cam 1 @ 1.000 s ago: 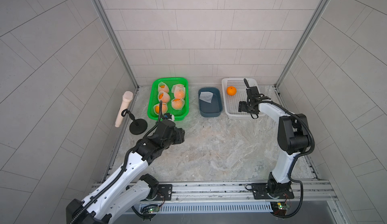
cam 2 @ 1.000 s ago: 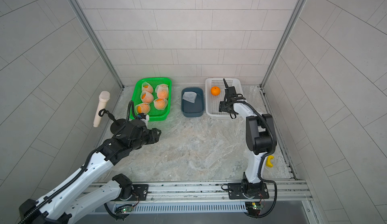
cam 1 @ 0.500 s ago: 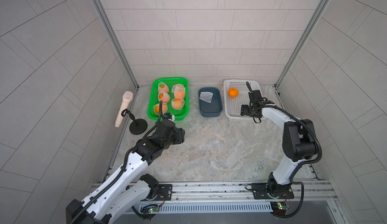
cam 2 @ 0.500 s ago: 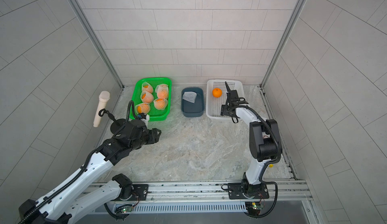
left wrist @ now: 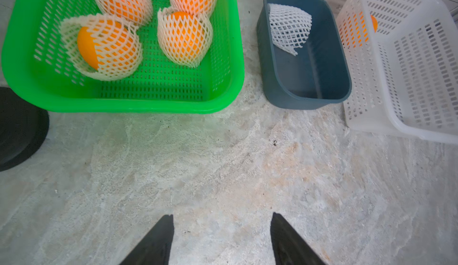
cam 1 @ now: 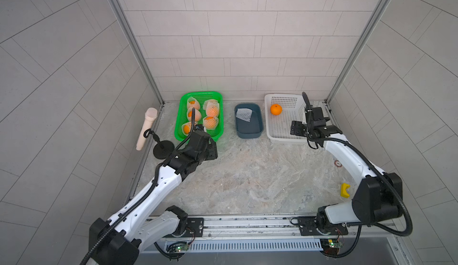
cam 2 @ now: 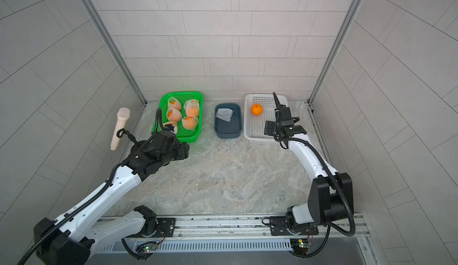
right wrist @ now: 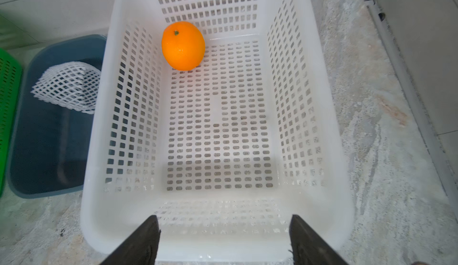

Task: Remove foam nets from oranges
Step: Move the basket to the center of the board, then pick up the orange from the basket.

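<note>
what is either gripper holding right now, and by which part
Nothing is held. The left gripper is open above the tabletop; the right gripper is open over the white basket, at its near edge, with nothing between its fingers.

Containers in a row
Green basket [cam 1: 200,93], blue-grey tub [cam 1: 249,135] and white perforated basket [cam 1: 282,127] are sitting side by side.

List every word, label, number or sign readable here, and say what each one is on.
No text is legible.
The round red-rimmed sticker on the table: too small to read.
The green basket, blue bin and white basket: no markings visible.
</note>
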Robot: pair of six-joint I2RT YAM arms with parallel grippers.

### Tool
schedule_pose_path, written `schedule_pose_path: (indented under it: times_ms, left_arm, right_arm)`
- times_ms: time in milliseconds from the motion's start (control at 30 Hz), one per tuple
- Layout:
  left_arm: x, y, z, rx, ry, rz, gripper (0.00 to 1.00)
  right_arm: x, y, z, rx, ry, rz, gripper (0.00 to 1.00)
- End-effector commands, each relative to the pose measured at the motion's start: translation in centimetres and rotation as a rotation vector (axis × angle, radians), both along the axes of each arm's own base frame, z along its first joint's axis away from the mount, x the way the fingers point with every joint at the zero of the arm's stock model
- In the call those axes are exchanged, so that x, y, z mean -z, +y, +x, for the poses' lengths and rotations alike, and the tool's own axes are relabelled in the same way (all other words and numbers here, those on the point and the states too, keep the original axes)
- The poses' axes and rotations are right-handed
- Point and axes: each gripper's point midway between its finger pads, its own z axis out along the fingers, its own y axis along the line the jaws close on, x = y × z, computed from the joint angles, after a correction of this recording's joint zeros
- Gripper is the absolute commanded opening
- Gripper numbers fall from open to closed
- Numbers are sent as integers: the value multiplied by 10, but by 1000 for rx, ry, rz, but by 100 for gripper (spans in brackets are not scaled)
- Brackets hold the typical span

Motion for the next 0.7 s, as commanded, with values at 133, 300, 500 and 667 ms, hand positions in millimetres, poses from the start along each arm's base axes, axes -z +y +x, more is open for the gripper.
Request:
schedule_pose_path:
  times_ms: [133, 300, 500, 667]
  left_arm:
    - [-11, 15, 37, -53, -8, 44, 67]
    - [-8, 24, 64, -82, 11, 36, 69]
    - [-1, 31, 96, -87, 37, 48, 73]
    - [14, 33, 126, -65, 85, 71, 76]
  right_arm:
    - [-12, 4, -47, -42, -24, 2, 85]
    - [-8, 18, -71, -108, -37, 42, 85]
    - [-8, 28, -93, -174, -33, 21, 86]
    - [-7, 38, -97, -221, -39, 16, 87]
